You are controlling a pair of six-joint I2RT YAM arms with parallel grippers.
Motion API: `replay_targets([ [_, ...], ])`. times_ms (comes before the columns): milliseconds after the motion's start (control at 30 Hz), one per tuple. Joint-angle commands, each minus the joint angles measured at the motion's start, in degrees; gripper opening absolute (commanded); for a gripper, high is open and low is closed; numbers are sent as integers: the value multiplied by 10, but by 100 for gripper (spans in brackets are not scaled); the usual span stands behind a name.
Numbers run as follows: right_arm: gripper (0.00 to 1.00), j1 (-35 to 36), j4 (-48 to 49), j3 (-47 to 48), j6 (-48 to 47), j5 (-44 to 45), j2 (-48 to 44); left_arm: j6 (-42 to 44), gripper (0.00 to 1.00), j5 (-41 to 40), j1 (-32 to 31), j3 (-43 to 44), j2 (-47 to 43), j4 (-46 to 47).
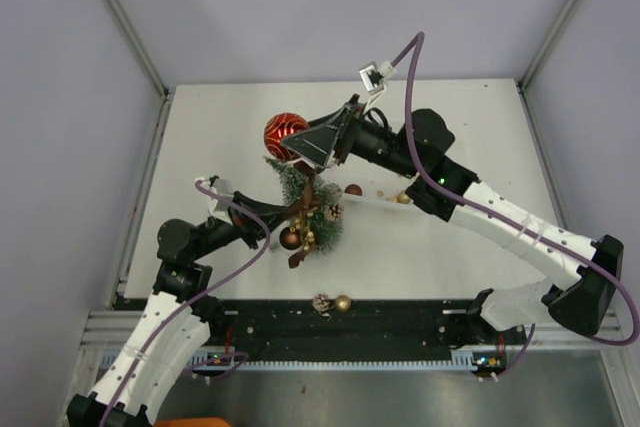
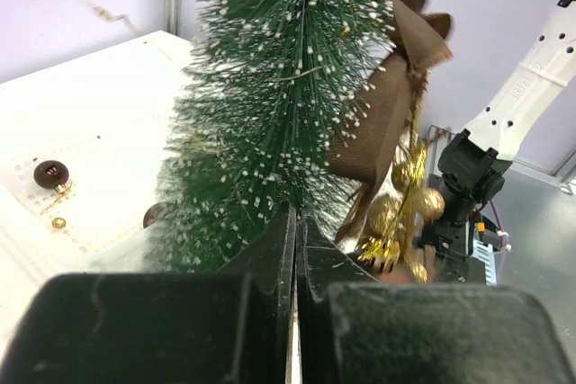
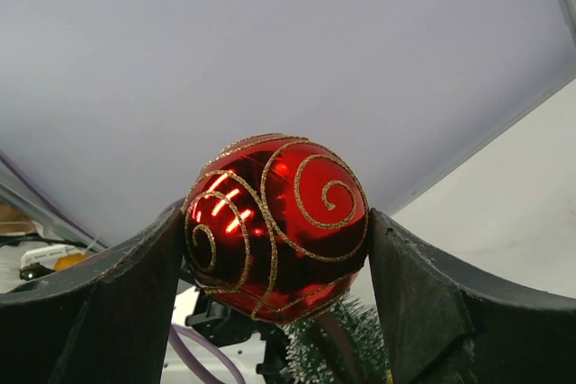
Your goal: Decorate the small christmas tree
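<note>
Right wrist view, red bauble (image 3: 274, 227), left wrist view, small christmas tree (image 2: 270, 105)

Quick tally from overhead: one small christmas tree (image 1: 325, 230), one big red bauble (image 1: 285, 135) at its 12 o'clock, one brown bow (image 1: 303, 205). Two small dark baubles (image 1: 290, 238), the other dark bauble (image 1: 353, 189) at 3 o'clock. Two gold baubles (image 1: 403, 197), the second gold bauble (image 1: 342, 303) at 6. Two pinecones (image 1: 333, 212), the other pinecone (image 1: 321, 302) at 6 too.
</note>
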Motion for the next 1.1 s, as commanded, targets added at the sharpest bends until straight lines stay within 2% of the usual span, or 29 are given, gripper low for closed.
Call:
replay_targets([
  [0, 55, -13, 19, -3, -4, 12, -10, -5, 0, -6, -2, 2, -3, 21],
  [433, 64, -27, 21, -12, 0, 15, -8, -3, 0, -10, -1, 4, 0, 17],
  [733, 78, -59, 27, -40, 26, 13, -17, -3, 0, -18, -2, 7, 1, 16],
  [1067, 84, -85, 53, -54, 56, -6, -23, 2, 0, -27, -2, 12, 14, 23],
])
